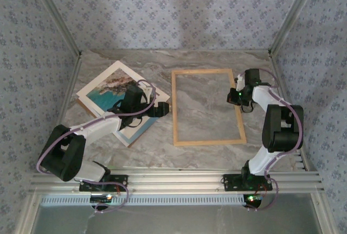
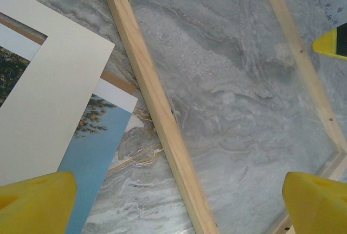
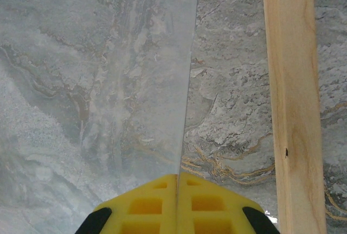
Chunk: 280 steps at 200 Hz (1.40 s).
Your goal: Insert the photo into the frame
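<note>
The frame (image 1: 206,107), thin light wood, lies flat mid-table. Its left bar (image 2: 157,103) runs between my left gripper's (image 2: 176,204) wide-open yellow fingers (image 2: 35,201), which hold nothing and hover over that bar. The photo (image 1: 111,88), sea and trees inside a cream border (image 2: 54,98), lies askew to the left, partly under the left arm. My right gripper (image 3: 178,177) is shut on the edge of the clear pane (image 3: 135,82), just inside the frame's right bar (image 3: 293,103). It sits at the frame's right side (image 1: 234,97).
Under the cream border lie a brown board (image 2: 116,81) and the photo's own blue edge with a white border (image 2: 95,147). Patterned walls (image 1: 173,6) close in the marble table (image 1: 206,155) at back and sides. An aluminium rail (image 1: 179,181) runs along the near edge.
</note>
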Available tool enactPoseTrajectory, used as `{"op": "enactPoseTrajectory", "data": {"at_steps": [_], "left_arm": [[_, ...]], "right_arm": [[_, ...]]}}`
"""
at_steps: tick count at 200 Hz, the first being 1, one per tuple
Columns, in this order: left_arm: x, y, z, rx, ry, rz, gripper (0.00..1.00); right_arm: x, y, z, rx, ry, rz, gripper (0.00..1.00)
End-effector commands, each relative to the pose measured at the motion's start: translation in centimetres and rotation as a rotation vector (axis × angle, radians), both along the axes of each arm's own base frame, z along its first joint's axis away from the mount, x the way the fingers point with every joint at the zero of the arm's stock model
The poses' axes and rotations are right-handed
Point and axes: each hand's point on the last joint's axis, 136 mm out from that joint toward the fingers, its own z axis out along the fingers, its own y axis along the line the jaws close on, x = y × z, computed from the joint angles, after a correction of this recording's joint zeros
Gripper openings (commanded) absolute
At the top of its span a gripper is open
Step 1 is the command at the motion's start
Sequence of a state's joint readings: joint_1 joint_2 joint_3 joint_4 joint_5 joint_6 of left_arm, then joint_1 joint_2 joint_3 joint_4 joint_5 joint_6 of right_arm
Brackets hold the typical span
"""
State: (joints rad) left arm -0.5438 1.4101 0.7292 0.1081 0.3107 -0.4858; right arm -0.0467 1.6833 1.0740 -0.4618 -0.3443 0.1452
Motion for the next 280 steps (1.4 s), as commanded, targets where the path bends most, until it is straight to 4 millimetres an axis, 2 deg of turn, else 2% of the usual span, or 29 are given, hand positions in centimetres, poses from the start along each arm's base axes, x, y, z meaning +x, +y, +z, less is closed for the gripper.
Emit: {"op": "enactPoseTrajectory", "data": {"at_steps": [1,280], "left_arm": [[0.16,-0.44,0.56,-0.001,-0.022,-0.023,0.97],[0.2,-0.57,0.48,0.002,-0.018,-0.03,0.97]], "right_arm": [[0.13,-0.42,-0.17,-0.006,0.016,-0.019,0.0],[0.69,-0.93,0.08,-0.013,0.007,-0.026,0.0]]}}
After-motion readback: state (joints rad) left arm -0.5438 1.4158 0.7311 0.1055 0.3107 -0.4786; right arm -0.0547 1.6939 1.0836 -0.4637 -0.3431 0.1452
